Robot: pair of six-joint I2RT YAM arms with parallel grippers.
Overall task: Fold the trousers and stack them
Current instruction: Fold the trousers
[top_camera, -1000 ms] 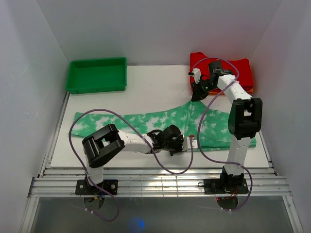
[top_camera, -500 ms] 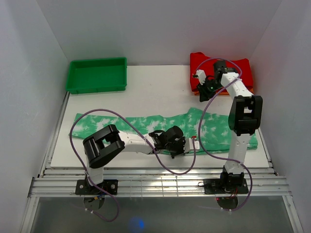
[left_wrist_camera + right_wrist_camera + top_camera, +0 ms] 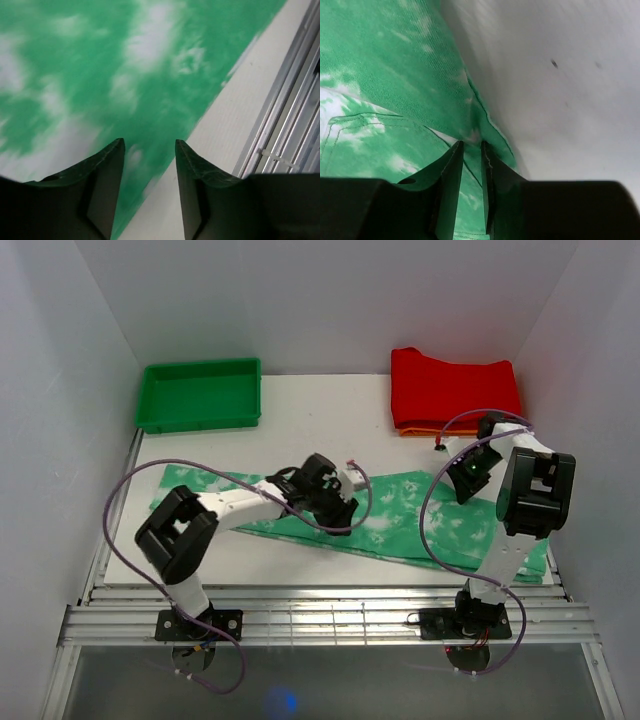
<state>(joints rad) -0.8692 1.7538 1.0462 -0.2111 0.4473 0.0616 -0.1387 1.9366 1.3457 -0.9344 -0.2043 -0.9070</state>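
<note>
Trousers (image 3: 400, 525) lay as one slanted strip across the counter (image 3: 300, 420), near the front edge. A second ago one part was pulled up toward the red garment (image 3: 455, 388); it had since dropped back into the strip. Left fingers (image 3: 107, 170) had moved from the near edge to mid-strip and were spread apart, released, hovering over the cloth. Right fingers (image 3: 451, 180) had come down from the red pile and looked clenched on the trousers' far edge. Lengthwise fold likely done; crosswise folding and stacking remained.
</note>
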